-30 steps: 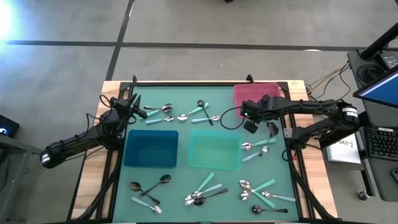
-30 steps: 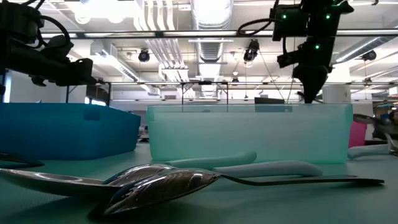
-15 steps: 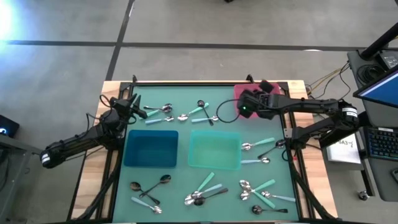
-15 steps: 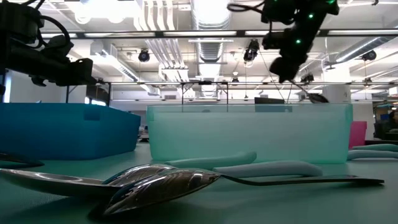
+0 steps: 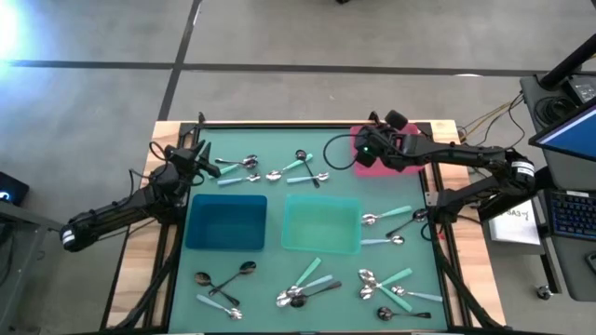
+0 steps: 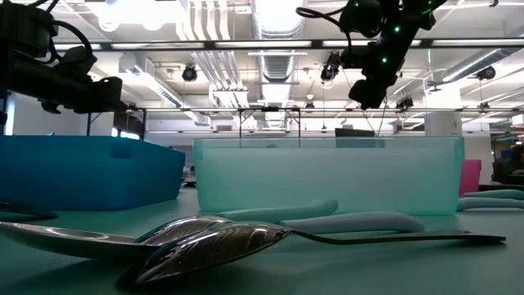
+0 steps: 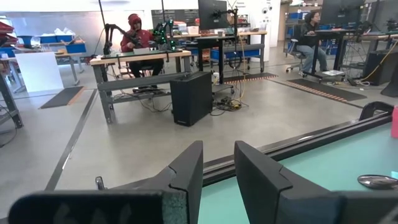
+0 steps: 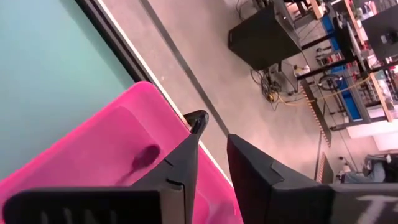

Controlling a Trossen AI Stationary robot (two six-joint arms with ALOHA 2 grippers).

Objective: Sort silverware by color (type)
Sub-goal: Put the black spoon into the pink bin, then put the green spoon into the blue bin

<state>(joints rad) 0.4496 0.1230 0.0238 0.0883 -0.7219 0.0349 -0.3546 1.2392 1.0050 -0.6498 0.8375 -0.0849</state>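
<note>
**Q:** Where does your right end effector stand, and what does it carry?

**A:** My right end effector (image 8: 211, 134) hangs over the pink bin (image 8: 74, 180), at the far right of the surface (image 5: 270, 265). Its fingers are drawn close. They hold nothing; a dark shape shows in the bin below, which I take for a dark spoon (image 8: 198, 118) lying there.

**Q:** On which relation does the coming move turn?

**A:** The spoon lies in the pink bin, so in my judgement no release is needed. My right arm is the nearer one. My left end effector (image 5: 205, 152) waits at the far left, fingers spread, holding nothing.

**Q:** Count the things.

**A:** There are three bins: one pink, one blue (image 5: 226, 223) and one teal (image 5: 321, 226). The loose spoons lie in five groups:
- about six at the far left (image 5: 270, 172)
- three right of the teal bin (image 5: 384, 217), one of them dark
- about four at the near left (image 5: 219, 284)
- about three at the near middle (image 5: 305, 284)
- about four at the near right (image 5: 391, 288)

They overlap, so these counts are approximate.
</note>
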